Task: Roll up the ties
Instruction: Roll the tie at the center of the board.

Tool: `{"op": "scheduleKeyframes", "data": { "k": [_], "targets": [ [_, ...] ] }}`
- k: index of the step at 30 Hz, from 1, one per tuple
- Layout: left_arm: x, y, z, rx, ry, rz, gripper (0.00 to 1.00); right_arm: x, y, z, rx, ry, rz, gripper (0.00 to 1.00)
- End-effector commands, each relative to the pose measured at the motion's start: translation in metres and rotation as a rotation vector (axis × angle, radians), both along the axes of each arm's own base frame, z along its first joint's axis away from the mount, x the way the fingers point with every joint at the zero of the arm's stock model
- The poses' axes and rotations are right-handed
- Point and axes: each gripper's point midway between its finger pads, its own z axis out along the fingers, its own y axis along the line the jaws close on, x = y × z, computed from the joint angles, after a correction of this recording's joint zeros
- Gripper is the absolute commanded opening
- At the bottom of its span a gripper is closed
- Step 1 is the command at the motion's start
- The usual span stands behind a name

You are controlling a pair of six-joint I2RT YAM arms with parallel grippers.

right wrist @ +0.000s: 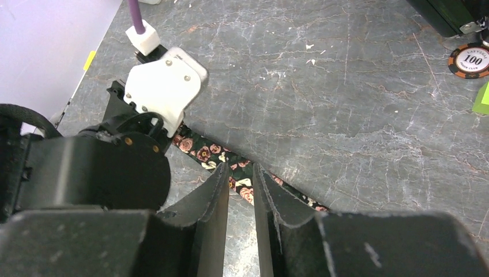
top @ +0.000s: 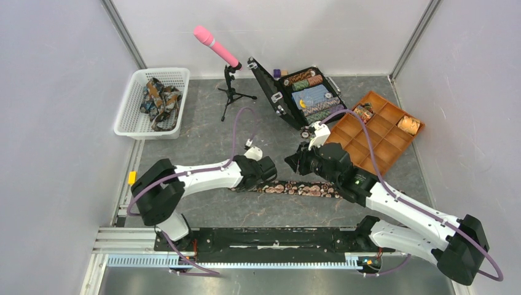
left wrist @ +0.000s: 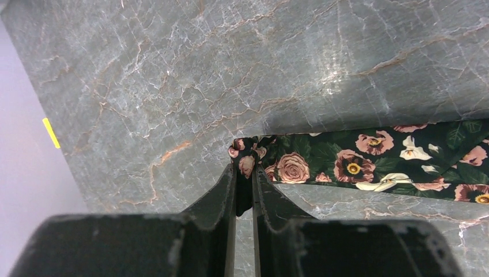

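A dark necktie with pink roses (top: 307,188) lies flat as a strip on the grey marble table. My left gripper (top: 262,181) is shut on the tie's left end; in the left wrist view the fabric (left wrist: 346,164) runs right from the pinching jaws (left wrist: 244,173). My right gripper (top: 295,163) hovers well above the strip's middle, its jaws a narrow gap apart and empty (right wrist: 241,170), with the tie (right wrist: 202,153) below. More ties (top: 160,98) lie heaped in a white basket (top: 132,120). Two coiled ties (top: 408,125) (top: 364,112) sit in an orange compartment tray (top: 381,144).
An open black case (top: 270,89) with rows of poker chips stands at the back centre. A pink microphone (top: 215,44) on a small tripod stands left of it. A loose chip (right wrist: 468,60) lies on the table. Grey walls enclose the left, back and right.
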Motion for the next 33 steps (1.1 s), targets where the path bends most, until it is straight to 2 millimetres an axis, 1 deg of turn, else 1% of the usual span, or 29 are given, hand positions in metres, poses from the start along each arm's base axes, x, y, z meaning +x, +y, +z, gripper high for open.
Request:
{"op": "scheduleKeyframes", "data": {
  "k": [1, 4, 12, 17, 24, 33],
  "targets": [
    [0.007, -0.005, 0.012, 0.067, -0.077, 0.011, 0.02, 0.003, -0.005, 0.007, 0.005, -0.028, -0.022, 0.27],
    [0.005, -0.007, 0.011, 0.116, -0.079, -0.005, 0.02, 0.004, -0.008, 0.011, 0.003, -0.037, -0.032, 0.28],
    [-0.001, -0.013, 0.001, 0.202, -0.072, -0.042, 0.02, 0.01, -0.02, 0.039, 0.024, -0.102, -0.079, 0.3],
    [-0.003, -0.017, -0.005, 0.256, -0.073, -0.065, 0.02, 0.014, -0.024, 0.044, 0.014, -0.115, -0.094, 0.31],
    [-0.007, -0.028, -0.011, 0.28, -0.062, -0.1, 0.02, 0.015, -0.027, 0.041, 0.005, -0.11, -0.103, 0.31],
    [-0.013, -0.041, -0.02, 0.279, -0.015, -0.132, 0.02, 0.017, -0.036, 0.052, 0.007, -0.143, -0.138, 0.31]
  ]
}}
